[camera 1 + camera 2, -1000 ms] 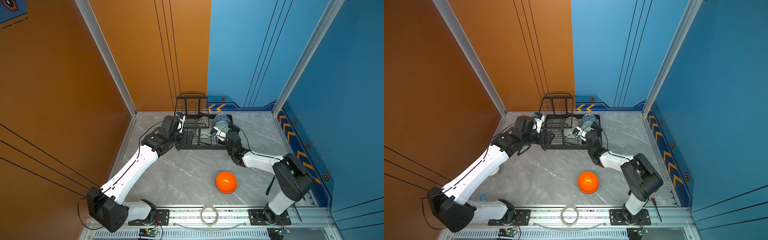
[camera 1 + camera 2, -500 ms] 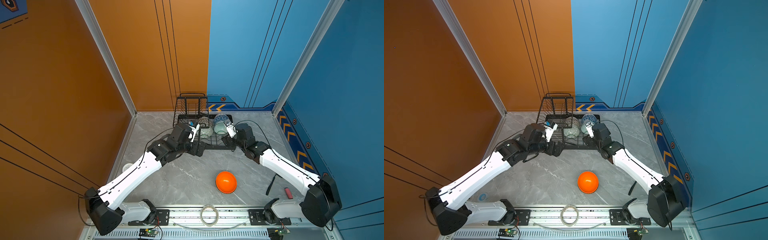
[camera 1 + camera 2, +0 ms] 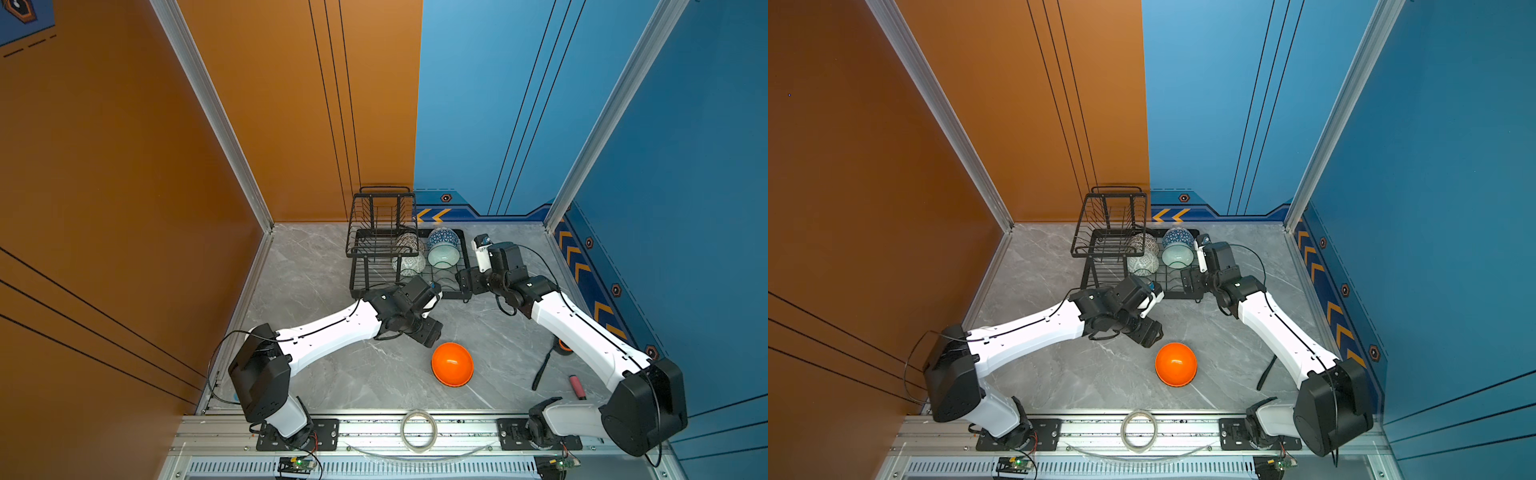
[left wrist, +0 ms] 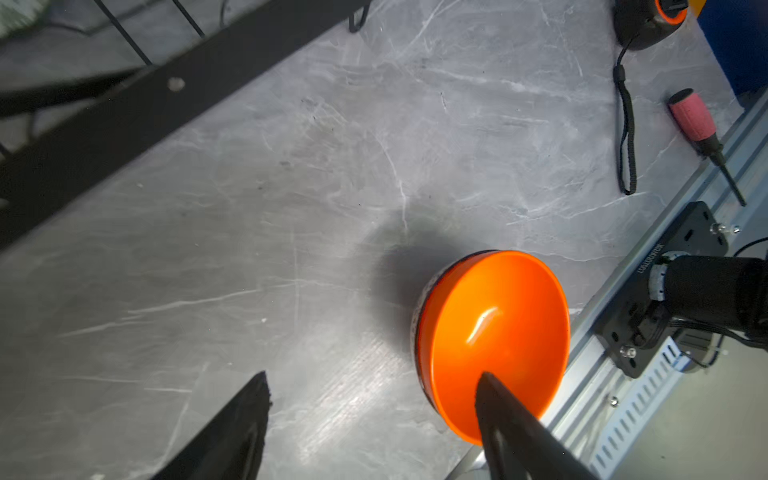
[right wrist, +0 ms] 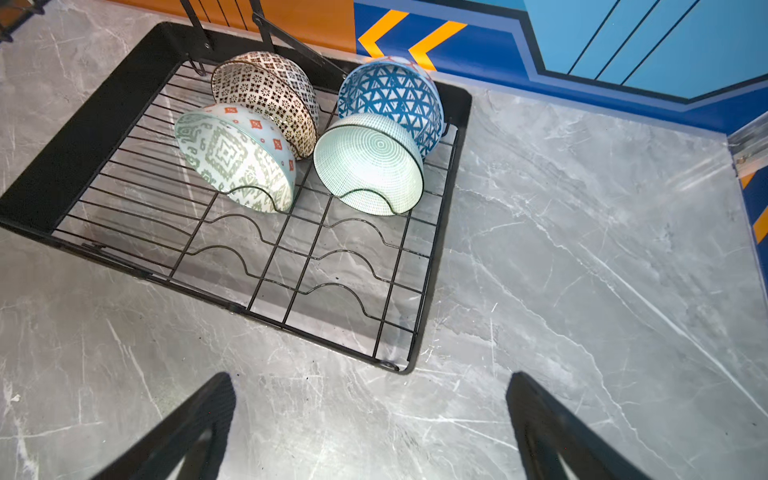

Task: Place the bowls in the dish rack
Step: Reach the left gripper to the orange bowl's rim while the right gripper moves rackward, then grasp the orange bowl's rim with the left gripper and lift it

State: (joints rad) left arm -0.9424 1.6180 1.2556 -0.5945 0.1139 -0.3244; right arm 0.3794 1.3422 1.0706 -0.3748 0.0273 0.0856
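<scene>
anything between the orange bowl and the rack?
Left wrist view: only bare grey marble tabletop between the glossy orange round bowl and the black wire dish rack. The open left claw hangs above that stretch.

Robot lab test cell. Orange wall panels (image 3: pixel 104 166) left, blue wall panels (image 3: pixel 685 187) right, aluminium corner posts (image 3: pixel 212 108). Grey marble-look tabletop (image 3: pixel 332 374). Left arm (image 3: pixel 328 332), right arm (image 3: pixel 582 332) bolted to near aluminium rail (image 3: pixel 374 430). Bare circuit board (image 3: pixel 296 463), screwdriver (image 3: pixel 577 386) lying loose.
</scene>
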